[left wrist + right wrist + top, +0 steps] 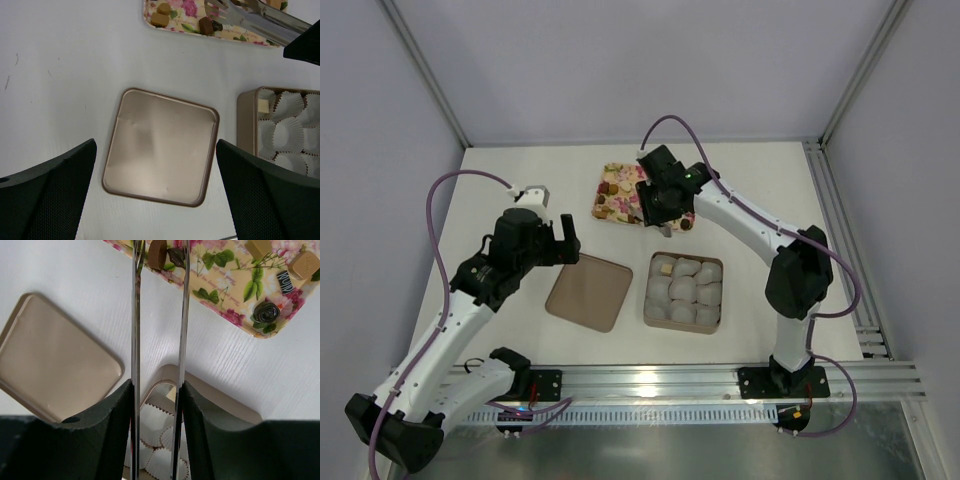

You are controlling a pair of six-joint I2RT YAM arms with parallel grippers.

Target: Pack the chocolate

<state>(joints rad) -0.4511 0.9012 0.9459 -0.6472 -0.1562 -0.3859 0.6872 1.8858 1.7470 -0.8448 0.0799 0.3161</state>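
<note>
Several chocolates lie on the floral tray (617, 195): a brown oval (157, 253), a dark piece (176, 256), tan ones (304, 264) and a dark round one (265, 312). My right gripper (157, 390) is part closed on metal tongs (135, 315). The tong tips reach over the tray, on either side of the brown oval and the dark piece. The gold box (647, 290) holds white paper cups (155, 420), with one pale tan piece (664, 267) in its back left cup. My left gripper (156, 150) is open and empty above the gold lid (160, 145).
The lid (588, 291) lies flat to the left of the box. The tray sits behind both, with the right arm (750, 225) stretching over it from the right. White walls enclose the table and a metal rail (720, 380) runs along the near edge.
</note>
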